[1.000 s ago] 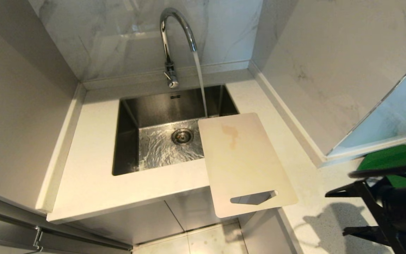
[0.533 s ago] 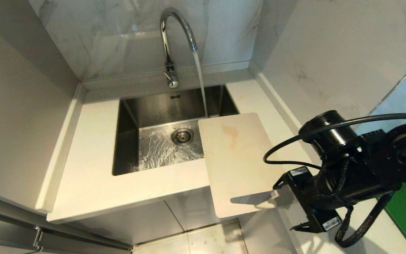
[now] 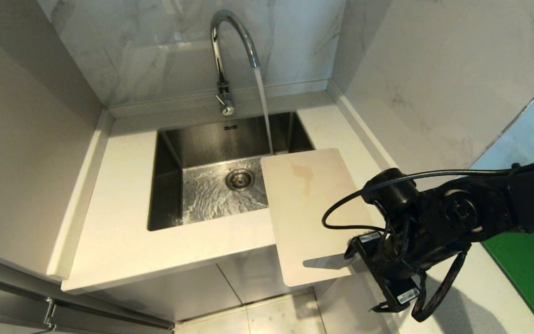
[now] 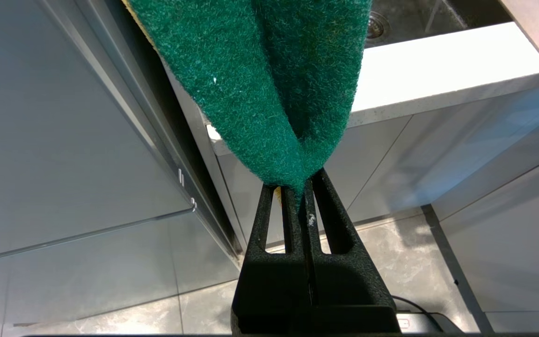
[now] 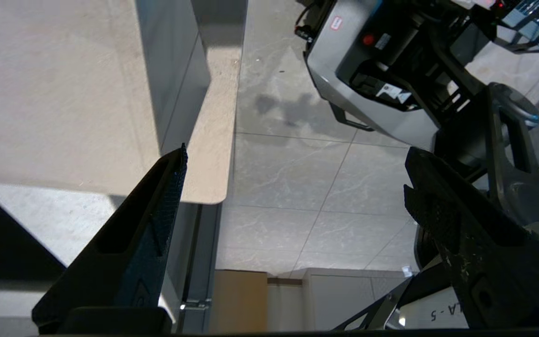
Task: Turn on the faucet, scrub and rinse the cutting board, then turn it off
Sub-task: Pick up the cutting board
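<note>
Step in hand: the right gripper [image 5: 293,187] is lining up on the handle end of the cutting board [image 3: 311,204], by my judgement to lift it toward the running water.
Doing it well: 1 finger should be passing down through the handle slot and 1 down outside the board's end edge, where the board is overhanging the counter's front and leaving room underneath; closing squarely across the handle strip should be keeping the slick plastic from twisting.
Counter [image 3: 114,222]: pale, faintly speckled stone-like slab with a raised lip at the walls.
Sink [image 3: 167,185]: rectangular brushed-steel basin, its floor rippling under water around 1 round drain.
Cutting board, place: lying flat on the counter to the right of the sink, 1 corner jutting over the basin, the slot end projecting past the front edge.
Cutting board, make: cream-white, thin, rigid, rounded corners, faint yellow-brown stain on the upper face.
Faucet [image 3: 230,32]: polished chrome gooseneck, stubby lever at the base, pouring a steady stream into the basin.
Right gripper, state: 2 black ridged fingers spread wide, holding nothing, just beside the board's near corner.
Left gripper [image 4: 297,187]: out of the head view, above counter height, pressed together and pinching a folded sponge [image 4: 260,79], coarse green scouring fibre.
</note>
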Controlling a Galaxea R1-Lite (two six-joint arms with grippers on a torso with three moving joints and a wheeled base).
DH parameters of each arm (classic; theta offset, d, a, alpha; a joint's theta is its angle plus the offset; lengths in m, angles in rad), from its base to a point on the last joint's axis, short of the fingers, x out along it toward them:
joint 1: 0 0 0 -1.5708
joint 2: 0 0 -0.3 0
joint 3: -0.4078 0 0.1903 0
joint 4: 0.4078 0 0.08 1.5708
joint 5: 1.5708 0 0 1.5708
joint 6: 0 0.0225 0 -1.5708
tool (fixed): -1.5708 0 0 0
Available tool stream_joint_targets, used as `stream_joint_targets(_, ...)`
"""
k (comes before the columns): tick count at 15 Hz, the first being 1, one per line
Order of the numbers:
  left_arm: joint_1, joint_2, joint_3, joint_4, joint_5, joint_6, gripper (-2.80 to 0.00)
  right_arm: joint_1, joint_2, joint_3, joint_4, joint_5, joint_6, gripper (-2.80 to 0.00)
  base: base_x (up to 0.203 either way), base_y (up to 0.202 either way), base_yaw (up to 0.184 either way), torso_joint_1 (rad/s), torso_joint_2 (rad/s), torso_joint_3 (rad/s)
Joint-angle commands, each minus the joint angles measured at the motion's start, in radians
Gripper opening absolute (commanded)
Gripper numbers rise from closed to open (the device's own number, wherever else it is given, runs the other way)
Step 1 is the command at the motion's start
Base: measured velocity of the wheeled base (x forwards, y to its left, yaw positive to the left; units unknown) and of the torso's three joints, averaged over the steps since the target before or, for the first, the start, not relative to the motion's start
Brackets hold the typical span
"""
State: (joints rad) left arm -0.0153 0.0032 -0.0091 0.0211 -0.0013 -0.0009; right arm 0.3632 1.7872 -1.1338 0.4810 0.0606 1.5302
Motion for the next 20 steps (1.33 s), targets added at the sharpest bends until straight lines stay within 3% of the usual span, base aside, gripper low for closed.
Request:
stream_joint_targets(1, 0.0, 0.001, 0.0, 0.0, 0.0, -0.001, -2.8, 0.0, 0.045, 0.005, -0.011, -0.002, 0.007, 0.0, 0.0, 0.0, 0.0, 0.0, 0.0, 0.0)
stream_joint_targets(20, 0.0, 0.001, 0.0, 0.0, 0.0, -0.001, -2.8, -0.02, 0.175, 0.005, -0.11, -0.016, -0.021, 0.0, 0.0, 0.0, 0.0, 0.0, 0.0, 0.0)
